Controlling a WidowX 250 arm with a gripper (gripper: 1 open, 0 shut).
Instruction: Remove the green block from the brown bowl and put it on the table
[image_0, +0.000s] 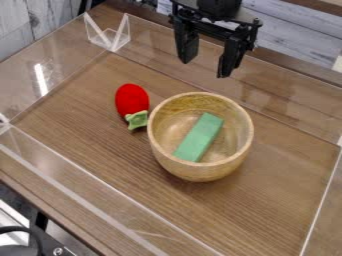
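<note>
Gripper (210, 52): black, hangs at the top of the view and points down; its fingers stand wide apart and nothing is between them. It is above the bench, behind the bowl, and touches nothing.
Near wall (94, 205): low clear acrylic, runs along the front edge of the bench, closest to the camera.
Bench (287, 195): brown wood-grain top, with clear walls on its sides.
Brown bowl (201, 168): round, light-tan wood with thick rim, stands upright on the bench about in the middle of the view, a little to the right.
Green block (203, 137): flat long bar, plain green, lies inside the brown bowl. It is placed diagonally, one end low near the front-left of the bowl floor, the other end higher toward the back-right wall. It is not on the bench.
Red toy (130, 99): like a strawberry, with green leaves at its lower end; it lies on the bench just beside the bowl, at its left rear side. If it touches the rim, I cannot tell.
Far corner piece (110, 33): clear acrylic, stands at the back left, well apart from the bowl.
</note>
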